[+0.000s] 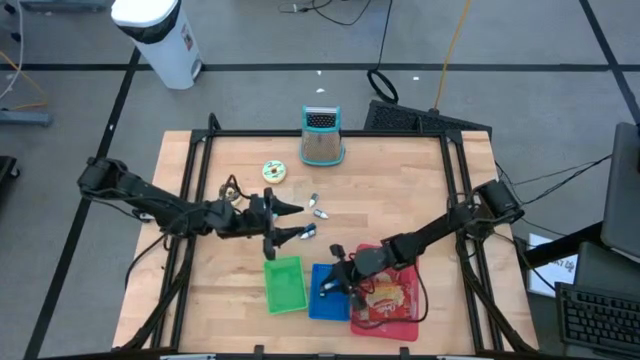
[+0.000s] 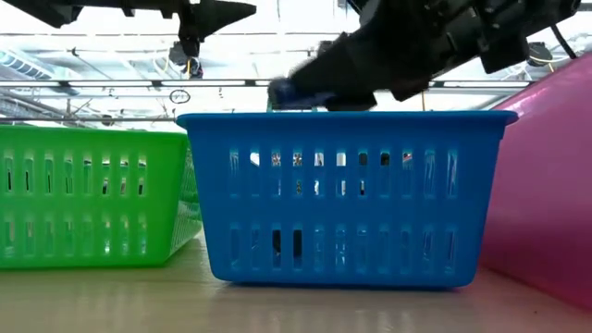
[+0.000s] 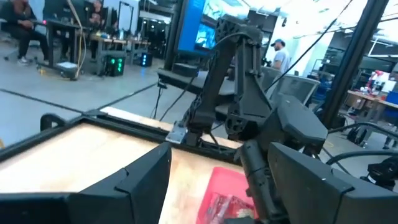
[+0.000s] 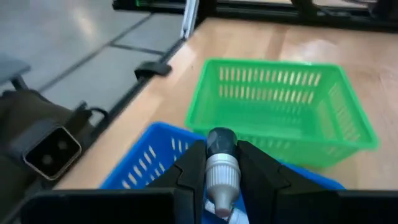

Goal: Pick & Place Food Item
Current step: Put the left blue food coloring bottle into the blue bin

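Observation:
My right gripper (image 4: 221,177) is shut on a small bottle-shaped food item (image 4: 220,163) with a dark round cap and a pale body. It hovers over the blue basket (image 1: 325,295), just above its rim (image 2: 347,118). The green basket (image 1: 284,285) stands beside the blue one on its left, the pink basket (image 1: 388,318) on its right. My left gripper (image 1: 295,222) hangs open above the table's middle, left of the baskets' far side, with nothing between its fingers. My right gripper pinches the item's pale body (image 4: 219,180) between its two fingers (image 4: 194,168). The dark cap end (image 4: 221,140) sticks out past the fingertips. The fingers come from the table's right, slanting a little downward and lying along the item. It is lifted clear above the blue basket.
The pink basket holds food packets (image 1: 385,297). Three small bottle-shaped items (image 1: 320,208) lie on the wood by and beyond my left gripper. A round green disc (image 1: 275,171) and a blue-grey container (image 1: 321,135) stand nearer the far edge. A black frame (image 1: 330,133) borders the table.

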{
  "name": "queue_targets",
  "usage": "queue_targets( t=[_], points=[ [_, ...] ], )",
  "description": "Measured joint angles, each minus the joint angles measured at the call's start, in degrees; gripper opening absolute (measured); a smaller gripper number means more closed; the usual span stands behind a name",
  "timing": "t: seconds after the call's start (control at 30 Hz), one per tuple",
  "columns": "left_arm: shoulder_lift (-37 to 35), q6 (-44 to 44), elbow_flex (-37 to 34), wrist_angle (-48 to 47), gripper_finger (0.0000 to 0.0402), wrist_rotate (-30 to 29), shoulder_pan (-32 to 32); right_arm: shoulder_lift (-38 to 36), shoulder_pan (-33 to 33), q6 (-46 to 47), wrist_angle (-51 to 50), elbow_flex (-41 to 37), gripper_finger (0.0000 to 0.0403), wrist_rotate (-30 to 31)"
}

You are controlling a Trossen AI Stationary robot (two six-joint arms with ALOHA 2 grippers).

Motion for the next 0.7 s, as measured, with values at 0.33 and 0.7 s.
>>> queue_targets(
  t=[0.33, 0.7],
  points=[
    [0.32, -1.52, 0.04, -3.89, 0.0271, 0.09, 0.00, -4.06, -0.34, -0.55, -11.53, 0.29, 0.0075, 0.20],
    [0.28, -8.44, 0.04, -7.95, 0.0271, -0.18, 0.00, -4.42, 0.15, -0.44, -13.86, 0.27, 0.0167, 0.18]
  ],
)
